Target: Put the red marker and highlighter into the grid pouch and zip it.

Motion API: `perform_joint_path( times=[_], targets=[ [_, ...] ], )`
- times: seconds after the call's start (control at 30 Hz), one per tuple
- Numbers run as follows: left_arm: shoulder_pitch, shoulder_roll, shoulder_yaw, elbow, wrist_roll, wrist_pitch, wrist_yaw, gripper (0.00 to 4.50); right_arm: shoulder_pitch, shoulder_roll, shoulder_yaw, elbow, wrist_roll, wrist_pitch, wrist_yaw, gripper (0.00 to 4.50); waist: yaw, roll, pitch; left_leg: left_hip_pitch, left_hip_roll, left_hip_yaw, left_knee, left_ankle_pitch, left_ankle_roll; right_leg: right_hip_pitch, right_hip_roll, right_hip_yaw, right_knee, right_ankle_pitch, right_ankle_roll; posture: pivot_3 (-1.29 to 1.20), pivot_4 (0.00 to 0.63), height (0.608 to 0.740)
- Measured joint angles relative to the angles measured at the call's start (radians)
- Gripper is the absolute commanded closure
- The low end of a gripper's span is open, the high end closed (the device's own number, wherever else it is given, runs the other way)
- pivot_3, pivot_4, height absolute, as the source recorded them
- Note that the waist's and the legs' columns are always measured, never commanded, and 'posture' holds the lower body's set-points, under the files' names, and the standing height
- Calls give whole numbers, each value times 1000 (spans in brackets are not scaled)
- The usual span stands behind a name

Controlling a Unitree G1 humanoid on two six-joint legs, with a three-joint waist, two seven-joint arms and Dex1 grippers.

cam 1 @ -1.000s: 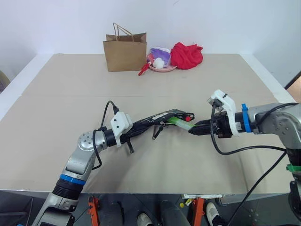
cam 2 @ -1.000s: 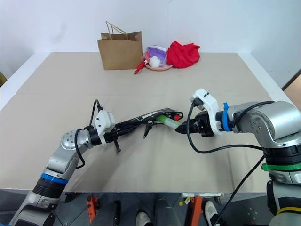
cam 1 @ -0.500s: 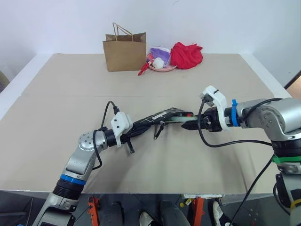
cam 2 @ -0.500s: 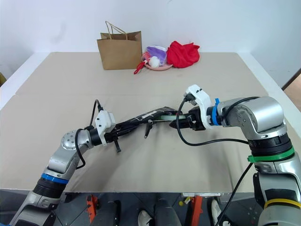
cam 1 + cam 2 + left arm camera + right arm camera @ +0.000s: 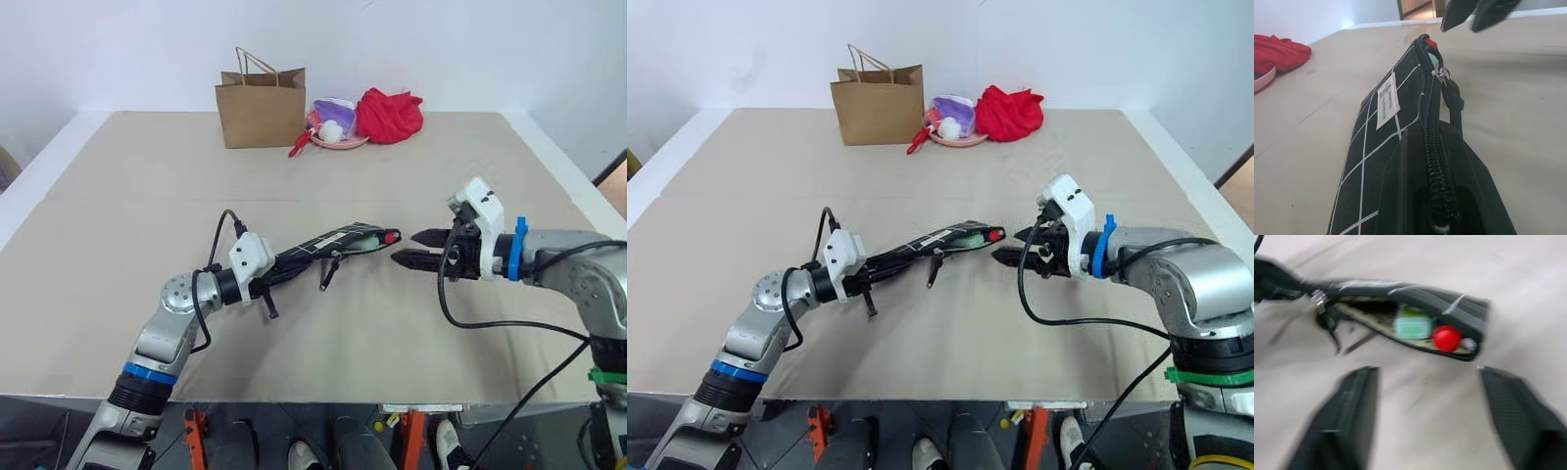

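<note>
Inside grid pouch [image 5: 1400, 308]: highlighter [image 5: 1412, 325], red marker [image 5: 1447, 338], seen from right wrist.

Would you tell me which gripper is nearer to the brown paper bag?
Left. The left gripper, holding the grid pouch, is nearer the brown paper bag; the open right gripper sits further right.

Bright, even indoor light, soft from above; white wall [image 5: 470, 39] slightly washed out. Shadows faint, short, under the arms on the table [image 5: 118, 206]. Head views sharp, mild bowing at the edges. Right wrist view motion-blurred throughout, pouch [image 5: 1400, 318] smeared. Left wrist view: near pouch fabric sharp, far background soft.
</note>
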Motion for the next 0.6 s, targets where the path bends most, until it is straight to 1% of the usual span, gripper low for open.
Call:
perform_joint_path(
  times=[0.1, 0.13, 0.23, 0.6],
  targets=[
    [0, -1, 0, 0, -1, 1, -2, 4500, 2, 56, -33, -5, -2, -19, -50, 4159, 0, 0, 0, 1, 0, 0, 0, 0, 0, 0, 0, 0, 1, 0, 0, 0, 150, 740],
    [0, -1, 0, 0, -1, 1, -2, 4500, 2, 71, -33, -7, -2, -21, -62, 4479, 0, 0, 0, 1, 0, 0, 0, 0, 0, 0, 0, 0, 1, 0, 0, 0, 150, 740],
    [-1, -2, -1, 0, -2, 1, -3, 4500, 12, 105, -32, -14, -3, -26, -91, 4479, 1, 0, 0, 0, 0, 0, 0, 0, 0, 1, 0, 0, 0, 0, 0, 0, 150, 740],
    [0, -2, 0, 0, -2, 2, -4, 4500, 30, 115, -2, -6, -36, -65, -115, 4479, 1, 0, 0, 0, 0, 0, 0, 0, 0, 1, 0, 0, 0, 0, 0, 0, 150, 740]
  ],
)
